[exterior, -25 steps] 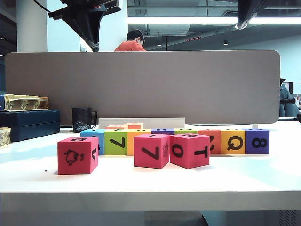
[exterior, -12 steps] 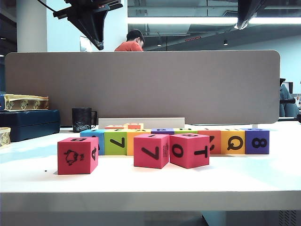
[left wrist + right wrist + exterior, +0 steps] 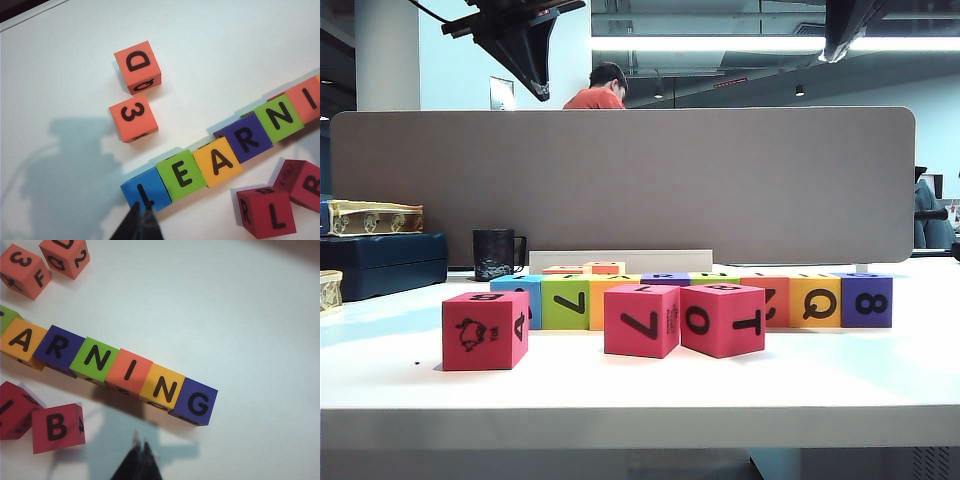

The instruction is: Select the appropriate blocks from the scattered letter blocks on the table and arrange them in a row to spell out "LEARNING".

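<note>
8 soft coloured letter blocks [image 3: 215, 162] touch in a row on the white table [image 3: 225, 45], left gripper [image 3: 141, 220] and right gripper [image 3: 140, 456] both pinched together above.

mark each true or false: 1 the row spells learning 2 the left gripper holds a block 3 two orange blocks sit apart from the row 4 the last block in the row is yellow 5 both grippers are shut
1. True: the row of letter blocks reads LEARNING across both wrist views.
2. False: the left gripper is shut on nothing, above the table.
3. True: the orange D block and orange 3 block sit away from it.
4. False: the G block is purple.
5. True: the right gripper is shut too.
</note>
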Robot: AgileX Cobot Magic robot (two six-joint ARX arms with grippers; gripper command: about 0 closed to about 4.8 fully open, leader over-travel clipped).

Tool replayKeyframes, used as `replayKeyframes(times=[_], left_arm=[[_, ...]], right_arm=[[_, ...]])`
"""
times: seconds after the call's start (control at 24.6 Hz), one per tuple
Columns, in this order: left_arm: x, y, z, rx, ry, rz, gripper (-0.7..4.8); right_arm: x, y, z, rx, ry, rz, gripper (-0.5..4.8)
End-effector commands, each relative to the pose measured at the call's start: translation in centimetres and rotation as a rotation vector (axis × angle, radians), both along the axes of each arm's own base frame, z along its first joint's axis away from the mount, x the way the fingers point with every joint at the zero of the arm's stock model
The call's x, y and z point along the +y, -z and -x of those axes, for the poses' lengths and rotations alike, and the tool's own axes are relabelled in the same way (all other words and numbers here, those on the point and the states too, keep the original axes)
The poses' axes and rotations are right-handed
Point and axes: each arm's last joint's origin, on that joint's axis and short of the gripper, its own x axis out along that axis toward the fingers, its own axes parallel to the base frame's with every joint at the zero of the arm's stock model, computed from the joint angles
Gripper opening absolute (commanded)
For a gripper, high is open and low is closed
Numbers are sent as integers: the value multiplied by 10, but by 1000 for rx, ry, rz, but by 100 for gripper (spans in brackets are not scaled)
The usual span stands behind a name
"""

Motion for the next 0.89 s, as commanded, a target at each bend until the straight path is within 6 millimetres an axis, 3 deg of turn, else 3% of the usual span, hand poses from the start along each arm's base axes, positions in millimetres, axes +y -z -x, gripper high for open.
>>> replayKeyframes(times=[0.04,0.2,0.37,0.53,0.81,0.89], left_arm=[[0,-4,2,-15,1,11,-5],[0,-4,2,-15,1,11,-5],[0,-4,1,-18,1,12,-5],[0,-4,1,-18,1,13,-5],[0,-5,0,-35,1,20,-5],[-1,-6,-1,-45,1,24,-5]], right_arm=[[0,-7,-2,-69,8,-29,-1],[-9,-4,-1,-214,45,-110,-1],[-26,16,10,-340,115,-213,-1],[-64,56,35,-449,276,-323,-1],[-99,107,73,-468,427,-311,-1],[-106,129,88,-467,461,-301,-1]])
